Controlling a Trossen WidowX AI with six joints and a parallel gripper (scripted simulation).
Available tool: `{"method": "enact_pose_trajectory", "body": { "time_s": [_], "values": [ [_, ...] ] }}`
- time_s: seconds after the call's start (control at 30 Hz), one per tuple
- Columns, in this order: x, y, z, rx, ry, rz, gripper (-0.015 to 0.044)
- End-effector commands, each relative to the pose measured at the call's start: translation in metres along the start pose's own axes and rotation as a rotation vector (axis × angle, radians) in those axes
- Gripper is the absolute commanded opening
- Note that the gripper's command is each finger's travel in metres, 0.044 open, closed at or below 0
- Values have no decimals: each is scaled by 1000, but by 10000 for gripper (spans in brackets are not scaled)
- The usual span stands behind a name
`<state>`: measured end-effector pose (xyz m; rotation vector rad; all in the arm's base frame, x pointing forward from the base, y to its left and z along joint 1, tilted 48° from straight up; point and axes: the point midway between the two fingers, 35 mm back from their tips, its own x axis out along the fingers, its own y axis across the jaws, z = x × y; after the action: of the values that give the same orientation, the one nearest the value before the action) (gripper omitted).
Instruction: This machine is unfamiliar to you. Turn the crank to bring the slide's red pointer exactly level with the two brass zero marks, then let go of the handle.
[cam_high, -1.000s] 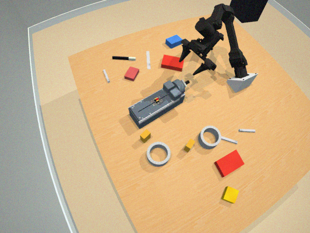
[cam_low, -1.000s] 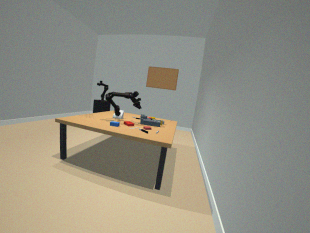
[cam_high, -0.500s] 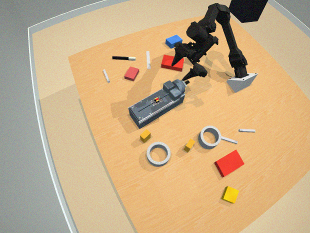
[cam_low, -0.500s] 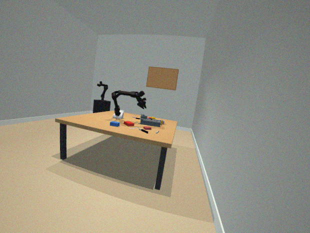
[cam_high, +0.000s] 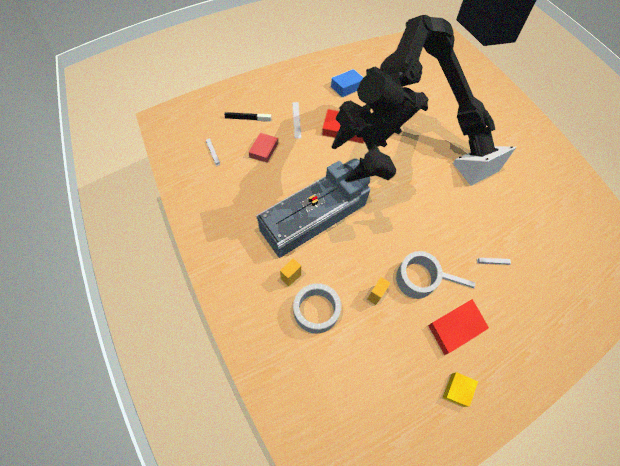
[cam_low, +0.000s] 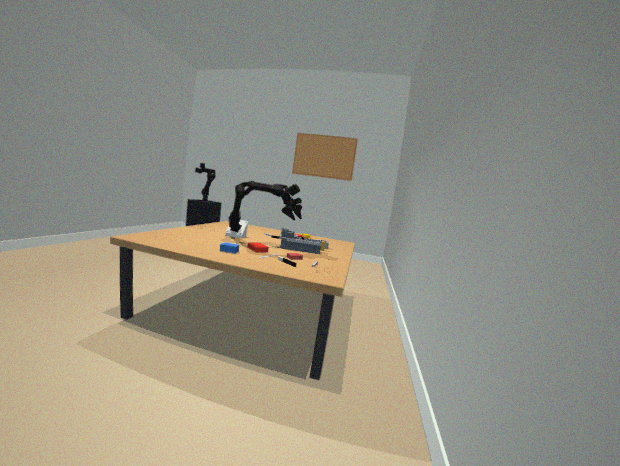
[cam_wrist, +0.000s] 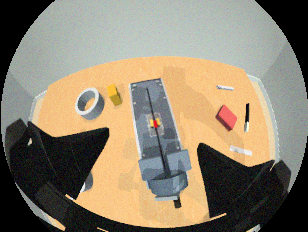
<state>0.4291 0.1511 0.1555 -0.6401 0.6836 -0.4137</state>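
The blue-grey machine (cam_high: 289, 209) (cam_low: 300, 245) (cam_wrist: 140, 106) stands on the table, with a long slot along its top. The red pointer (cam_high: 314, 198) (cam_wrist: 155, 124) sits in the slot between the brass marks, roughly level with them; exact alignment is too small to tell. The crank's black handle (cam_wrist: 177, 203) shows low at the machine's near end in the wrist view and is hidden in the top view. My gripper (cam_high: 341, 162) (cam_low: 296, 218) (cam_wrist: 154, 140) is open and empty, raised above the machine, its fingers well apart and clear of the handle.
A red block (cam_high: 330, 123) (cam_low: 258, 247) and a blue block (cam_high: 346, 82) (cam_low: 229, 248) lie beside the arm. A dull red block (cam_high: 263, 146) (cam_wrist: 226, 117) lies beyond the machine. On the other side are an orange block (cam_high: 290, 272) (cam_wrist: 114, 95) and two grey rings.
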Motion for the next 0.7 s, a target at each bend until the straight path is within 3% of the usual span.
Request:
{"method": "enact_pose_trajectory", "body": {
  "time_s": [0.0, 0.2, 0.67],
  "values": [
    [13, 1, -4, 20, 3, -16, 440],
    [37, -1, -24, 21, 2, -18, 440],
    [37, -1, -24, 21, 2, -18, 440]
  ]
}}
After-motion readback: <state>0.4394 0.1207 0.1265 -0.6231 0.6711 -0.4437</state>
